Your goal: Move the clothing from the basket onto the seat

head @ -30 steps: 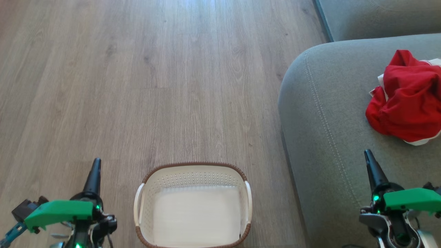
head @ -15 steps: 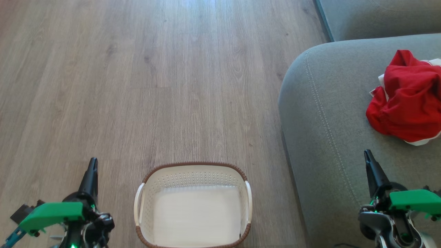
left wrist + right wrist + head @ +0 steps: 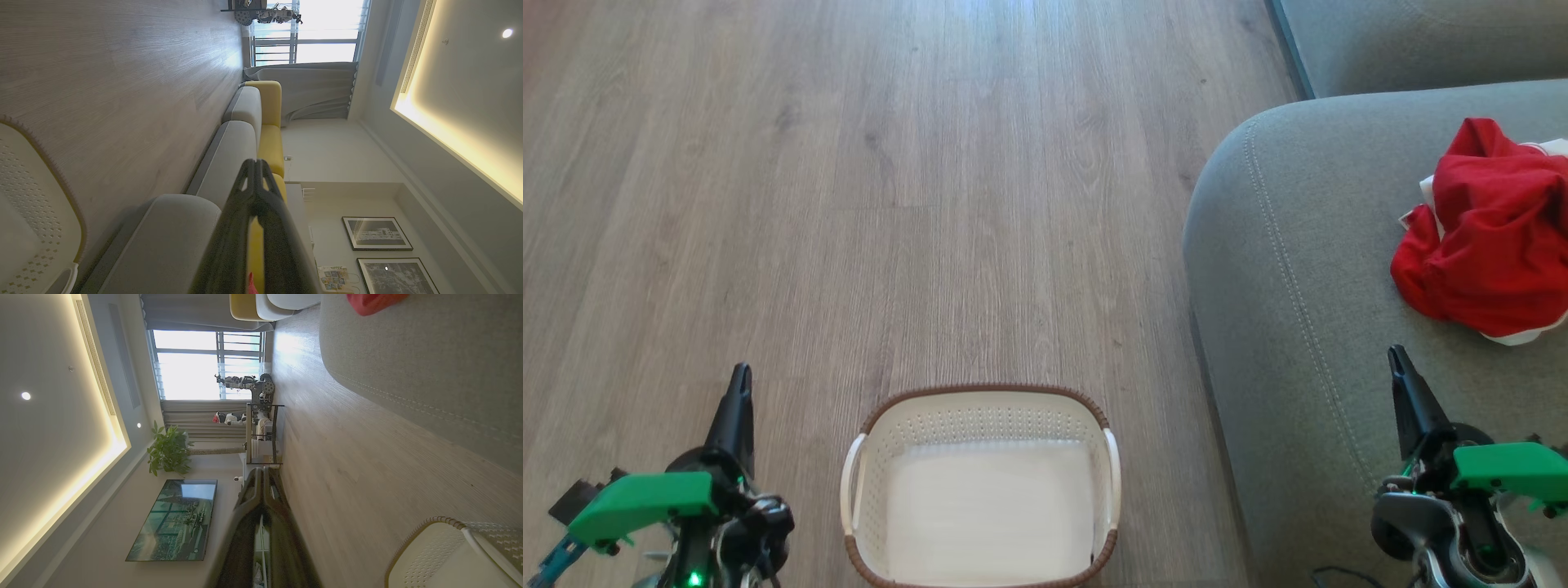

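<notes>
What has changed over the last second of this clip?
The left hand drifted a little leftward in the head view, and the right hand shifted slightly rightward; both stayed shut, holding nothing. The clothing still lies on the seat, and the basket stands empty, unmoved.

left gripper (image 3: 740, 374): long, thin, black, pointy, small holes near tip | right gripper (image 3: 1398, 358): long, thin, black, pointy | left green plate (image 3: 637, 502): flat, bright | right green plate (image 3: 1507, 465): flat, bright | green light (image 3: 693, 579): tiny, glows | blue-green bit (image 3: 547, 559): thin | grey round part (image 3: 1401, 510): shiny | black cable (image 3: 1339, 574): thin
</notes>
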You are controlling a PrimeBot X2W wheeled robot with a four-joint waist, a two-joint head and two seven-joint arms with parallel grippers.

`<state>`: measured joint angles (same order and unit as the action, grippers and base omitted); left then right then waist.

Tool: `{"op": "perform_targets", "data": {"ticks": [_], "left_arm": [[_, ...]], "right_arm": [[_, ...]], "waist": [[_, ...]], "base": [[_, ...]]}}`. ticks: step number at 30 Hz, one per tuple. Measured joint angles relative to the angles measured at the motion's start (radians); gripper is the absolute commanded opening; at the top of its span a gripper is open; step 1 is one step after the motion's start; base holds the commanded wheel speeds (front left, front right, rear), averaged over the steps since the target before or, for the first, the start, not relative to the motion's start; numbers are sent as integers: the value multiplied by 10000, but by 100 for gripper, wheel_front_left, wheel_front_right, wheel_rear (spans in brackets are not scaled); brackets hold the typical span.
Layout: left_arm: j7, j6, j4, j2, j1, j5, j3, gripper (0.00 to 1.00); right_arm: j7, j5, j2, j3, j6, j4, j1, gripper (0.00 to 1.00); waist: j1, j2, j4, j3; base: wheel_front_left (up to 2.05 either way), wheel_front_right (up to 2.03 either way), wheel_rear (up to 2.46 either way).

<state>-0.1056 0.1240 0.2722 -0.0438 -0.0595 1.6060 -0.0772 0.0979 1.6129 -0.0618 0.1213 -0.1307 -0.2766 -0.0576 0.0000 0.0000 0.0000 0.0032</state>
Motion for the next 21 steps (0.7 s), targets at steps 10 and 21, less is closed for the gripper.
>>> {"op": "perform_targets", "data": {"ticks": [10,21], "left_arm": [[-2,0,0,8,0,0,0,0],[0,0,0,10,0,0,0,0]], "right_arm": [[2,0,6,10,0,0,0,0],[4,0,10,25,0,-2,0,0]], "waist": [[0,0,0,0],[0,0,0,0]], "base": [[0,0,0],[0,0,0]]}}
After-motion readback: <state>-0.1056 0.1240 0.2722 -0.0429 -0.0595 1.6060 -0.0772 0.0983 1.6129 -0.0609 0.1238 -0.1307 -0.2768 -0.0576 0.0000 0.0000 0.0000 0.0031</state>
